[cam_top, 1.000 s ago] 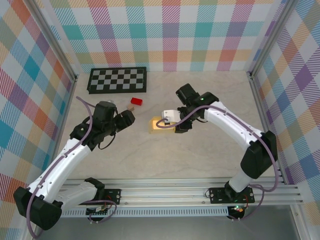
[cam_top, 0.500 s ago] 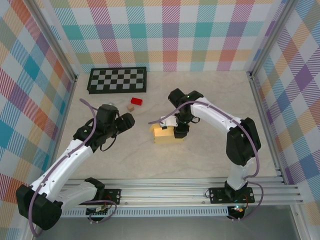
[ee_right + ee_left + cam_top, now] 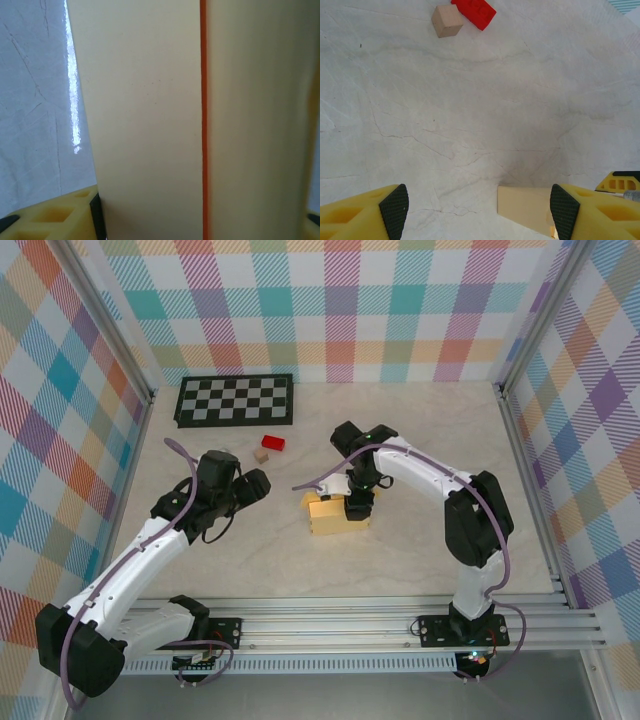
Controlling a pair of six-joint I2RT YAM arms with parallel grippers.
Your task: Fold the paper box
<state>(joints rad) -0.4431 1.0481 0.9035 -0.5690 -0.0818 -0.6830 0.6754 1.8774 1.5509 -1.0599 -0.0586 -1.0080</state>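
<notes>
- Yellow-orange cardboard, the paper box (image 3: 330, 515) sits as a small boxy shape near the middle of the table (image 3: 300, 570).
- Right gripper (image 3: 357, 504) is at the box's 3 o'clock edge. In its wrist view a cream panel with an orange line spans the gap between its fingers (image 3: 50, 220). Whether the pads press the panel or stand just off it, I cannot tell.
- Left gripper (image 3: 254, 486) hovers at the box's 9 o'clock, apart from it, jaws spread wide with nothing between them.
- Red block (image 3: 273, 442) and tan cube (image 3: 261, 454) lie just beside each other at the box's 11 o'clock.
- Checkerboard (image 3: 235, 399) lies farther off at 11 o'clock, by the far wall.
</notes>
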